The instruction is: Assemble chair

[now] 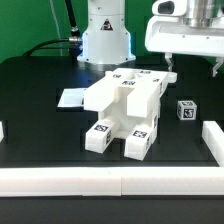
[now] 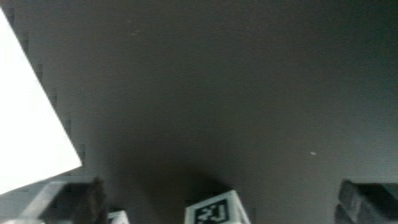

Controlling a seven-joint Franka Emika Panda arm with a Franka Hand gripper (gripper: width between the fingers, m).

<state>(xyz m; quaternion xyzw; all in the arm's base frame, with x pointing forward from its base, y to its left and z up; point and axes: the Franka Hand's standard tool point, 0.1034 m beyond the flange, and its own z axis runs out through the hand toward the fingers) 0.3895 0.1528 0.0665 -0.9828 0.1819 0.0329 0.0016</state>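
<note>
The partly joined chair (image 1: pixel 122 108), chunky white blocks carrying black-and-white tags, lies in the middle of the black table. A small loose white tagged piece (image 1: pixel 186 109) stands to the exterior view's right of it. My gripper (image 1: pixel 190 65) hangs above and behind that piece, open and holding nothing. In the wrist view a tagged white piece (image 2: pixel 214 211) shows low between the two dark fingers (image 2: pixel 64 200), apart from both. The gripper (image 2: pixel 217 200) is wide open there, and a broad white surface (image 2: pixel 27 120) fills one side of the picture.
The marker board (image 1: pixel 74 97) lies flat at the exterior view's left of the chair. White border rails run along the front (image 1: pixel 110 183) and the right (image 1: pixel 213 142). The robot base (image 1: pixel 106 40) stands at the back.
</note>
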